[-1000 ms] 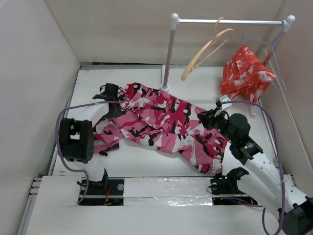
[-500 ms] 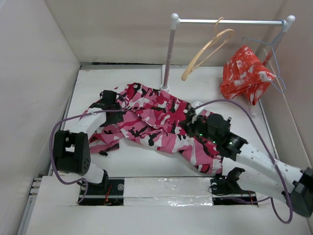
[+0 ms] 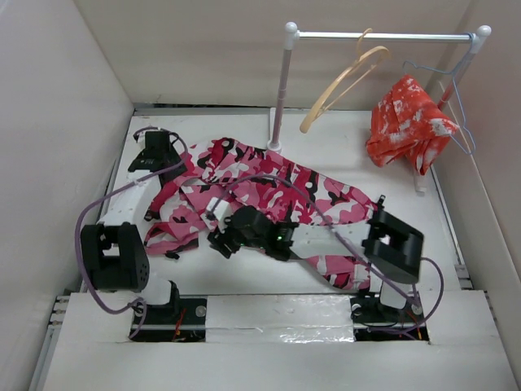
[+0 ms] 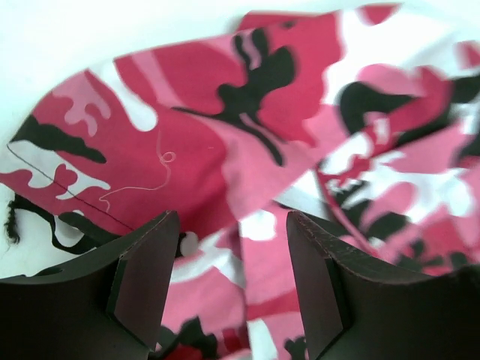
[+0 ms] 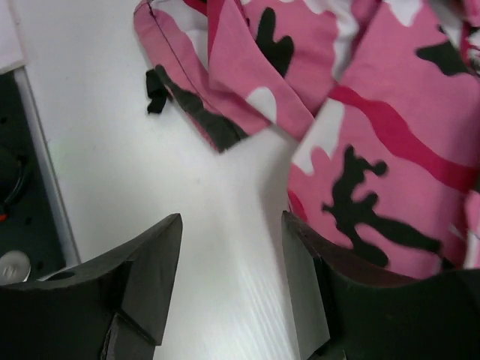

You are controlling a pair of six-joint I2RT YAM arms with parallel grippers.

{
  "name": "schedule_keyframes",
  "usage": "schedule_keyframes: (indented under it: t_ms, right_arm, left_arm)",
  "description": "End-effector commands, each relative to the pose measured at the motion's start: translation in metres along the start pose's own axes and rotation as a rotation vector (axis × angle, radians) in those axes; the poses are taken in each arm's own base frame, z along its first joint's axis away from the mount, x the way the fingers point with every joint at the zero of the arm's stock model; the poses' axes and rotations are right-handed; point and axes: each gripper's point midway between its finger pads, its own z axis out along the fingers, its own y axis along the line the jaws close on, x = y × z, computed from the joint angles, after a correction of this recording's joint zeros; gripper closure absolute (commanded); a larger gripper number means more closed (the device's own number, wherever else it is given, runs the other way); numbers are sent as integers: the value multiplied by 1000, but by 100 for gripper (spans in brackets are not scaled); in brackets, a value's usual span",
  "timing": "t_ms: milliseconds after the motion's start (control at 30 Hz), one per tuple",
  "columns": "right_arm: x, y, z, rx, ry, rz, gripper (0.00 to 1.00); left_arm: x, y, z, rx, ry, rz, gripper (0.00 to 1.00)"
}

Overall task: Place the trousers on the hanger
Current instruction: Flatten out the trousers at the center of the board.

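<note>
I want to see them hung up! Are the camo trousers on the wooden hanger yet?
Off. The trousers lie crumpled on the table; the wooden hanger hangs bare on the rail.

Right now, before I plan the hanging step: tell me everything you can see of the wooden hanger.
The wooden hanger is light tan: a thin curved arch, seemingly smooth bare wood, with a hook on top. The hook rests over the rail, and the hanger hangs tilted, one end swung low to the left. Nothing is draped on it; the trousers lie below, apart from it.
</note>
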Motion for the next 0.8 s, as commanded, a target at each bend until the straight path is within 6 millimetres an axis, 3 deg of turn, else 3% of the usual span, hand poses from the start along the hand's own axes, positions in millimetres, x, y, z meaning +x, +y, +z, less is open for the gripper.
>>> schedule_keyframes:
  t_ms: [0,33,67,100,200,233,267,300,333,400,433,500,533,600,667,767]
  right_arm:
    - [-37,10,38,7,-103,-15,38]
    - [-36,11,47,4,-106,-15,38]
    - [-50,14,55,-8,-133,-14,37]
    - [-35,15,69,-15,-95,-46,34]
    - [-34,14,99,-8,-66,-69,30]
    - [-45,15,107,-4,-74,-79,30]
    - [-27,14,115,-4,-42,-83,30]
    - [-33,11,122,14,-50,-82,30]
    - [-12,11,135,15,-16,-82,31]
    - [-5,12,145,14,-11,-57,35]
    - [3,12,150,15,-4,-46,51]
    - [4,12,152,21,-18,-35,70]
    - [17,10,150,25,1,-36,86]
    - [5,13,137,39,-45,-36,99]
    - [13,26,111,20,-47,-17,100]
    - [9,53,83,-36,-99,20,100]
  left_arm:
    - [4,18,21,-69,25,-33,44]
    - [4,24,25,-75,31,-45,44]
    - [6,28,30,-85,40,-49,44]
    - [11,34,38,-106,64,-49,44]
    - [17,56,56,-154,124,-55,42]
    - [15,62,61,-144,143,-72,42]
    - [17,64,65,-134,161,-78,42]
    - [24,66,72,-133,191,-77,42]
    - [28,64,75,-120,211,-71,41]
    - [36,67,85,-136,245,-56,41]
    - [38,69,88,-148,254,-52,41]
    - [43,71,97,-160,273,-39,41]
    - [43,71,99,-166,277,-36,42]
    - [44,70,107,-168,290,-33,42]
    - [37,64,114,-153,284,-38,43]
    - [30,61,125,-163,274,-57,44]
